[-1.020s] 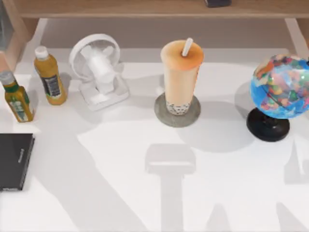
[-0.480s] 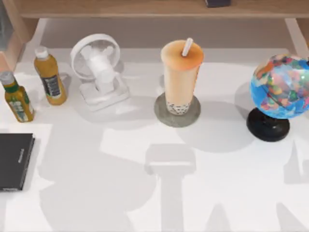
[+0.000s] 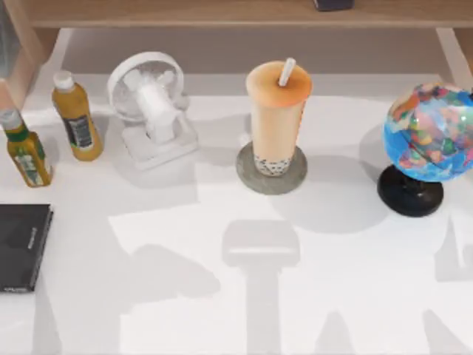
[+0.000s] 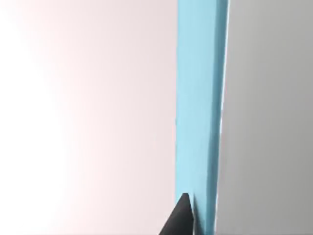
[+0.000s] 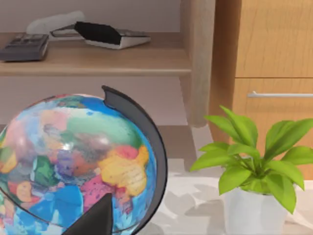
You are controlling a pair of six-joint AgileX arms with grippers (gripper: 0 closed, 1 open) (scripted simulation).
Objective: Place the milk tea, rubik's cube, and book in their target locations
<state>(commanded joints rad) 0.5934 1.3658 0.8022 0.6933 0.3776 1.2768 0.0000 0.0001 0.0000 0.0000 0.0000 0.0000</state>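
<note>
The milk tea (image 3: 278, 118), a tall peach-orange cup with dark pearls, an orange lid and a white straw, stands upright on a round grey coaster (image 3: 251, 177) at the table's middle back. In the left wrist view the light blue book (image 4: 198, 98) runs edge-on close to the camera. My left gripper (image 4: 183, 218) is shut on it, with one dark fingertip pressed against its blue face. My right gripper (image 5: 98, 220) hangs close in front of the globe (image 5: 73, 156). The rubik's cube is out of view.
A white fan (image 3: 151, 103) and two yellow-green bottles (image 3: 76, 115) (image 3: 26, 151) stand at the back left. A black slab (image 3: 22, 244) lies at the left edge and the globe (image 3: 429, 133) at the right. A wooden shelf (image 3: 222, 13) runs behind, with a potted plant (image 5: 249, 166) near it.
The broad arm shadow over the table's left half has shifted and changed shape. The milk tea, fan, bottles, slab and globe have not moved.
</note>
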